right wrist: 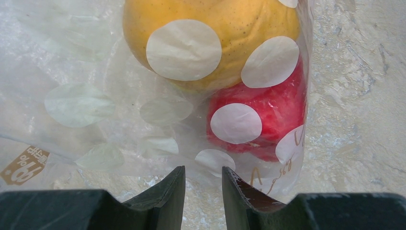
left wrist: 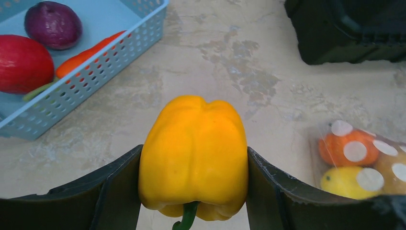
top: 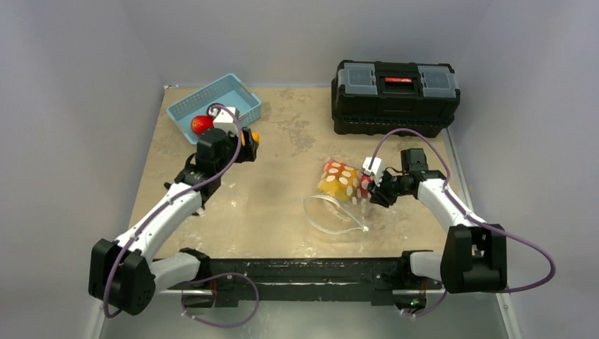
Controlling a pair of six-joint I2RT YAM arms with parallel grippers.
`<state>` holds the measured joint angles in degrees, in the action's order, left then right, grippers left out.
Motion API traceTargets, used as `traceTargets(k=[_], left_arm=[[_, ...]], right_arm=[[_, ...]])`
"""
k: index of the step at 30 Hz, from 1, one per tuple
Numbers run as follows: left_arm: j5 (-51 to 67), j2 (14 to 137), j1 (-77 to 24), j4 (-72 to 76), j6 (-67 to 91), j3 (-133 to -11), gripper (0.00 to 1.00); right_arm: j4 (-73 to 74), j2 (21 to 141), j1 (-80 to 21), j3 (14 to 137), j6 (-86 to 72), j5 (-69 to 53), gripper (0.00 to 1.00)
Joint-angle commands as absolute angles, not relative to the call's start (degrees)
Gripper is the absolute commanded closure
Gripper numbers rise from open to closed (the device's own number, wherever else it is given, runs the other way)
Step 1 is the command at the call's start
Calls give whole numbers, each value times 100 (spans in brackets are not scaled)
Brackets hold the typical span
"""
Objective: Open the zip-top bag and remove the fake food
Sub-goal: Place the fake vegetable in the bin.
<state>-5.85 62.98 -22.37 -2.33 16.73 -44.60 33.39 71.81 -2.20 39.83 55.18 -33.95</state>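
My left gripper [top: 244,145] is shut on a yellow bell pepper [left wrist: 194,143] and holds it above the table just right of the basket. The polka-dot zip-top bag [top: 339,201] lies at mid-table with its mouth gaping toward the near edge. Inside it are an orange fruit [left wrist: 335,148], a yellow one [left wrist: 342,184], a yellow-orange one [right wrist: 239,28] and a red one [right wrist: 277,110]. My right gripper [top: 374,187] sits at the bag's far right end by the red fruit. In the right wrist view the gripper [right wrist: 203,175] has its jaws a narrow gap apart, with the bag's edge [right wrist: 95,96] just past the tips.
A light-blue basket [top: 205,92] at the back left holds a red fruit [left wrist: 24,62], a purple one [left wrist: 52,24] and an orange carrot [left wrist: 86,55]. A black toolbox [top: 395,95] stands at the back right. Grey walls close in the sides.
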Motion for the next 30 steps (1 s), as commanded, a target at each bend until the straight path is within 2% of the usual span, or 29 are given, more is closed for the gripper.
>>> traceTargets(k=[1, 11, 30], left_arm=[[-711, 6849, -1833, 308, 1640, -5035, 100], [-725, 8248, -1128, -88, 1326, -6435, 100], [-351, 9835, -498, -1092, 1033, -8345, 100]], right_arm=[[3360, 6979, -202, 4151, 5607, -3480, 67], [3369, 6943, -193, 4172, 5633, -3480, 66], [3386, 6913, -196, 4169, 5660, -3516, 65]])
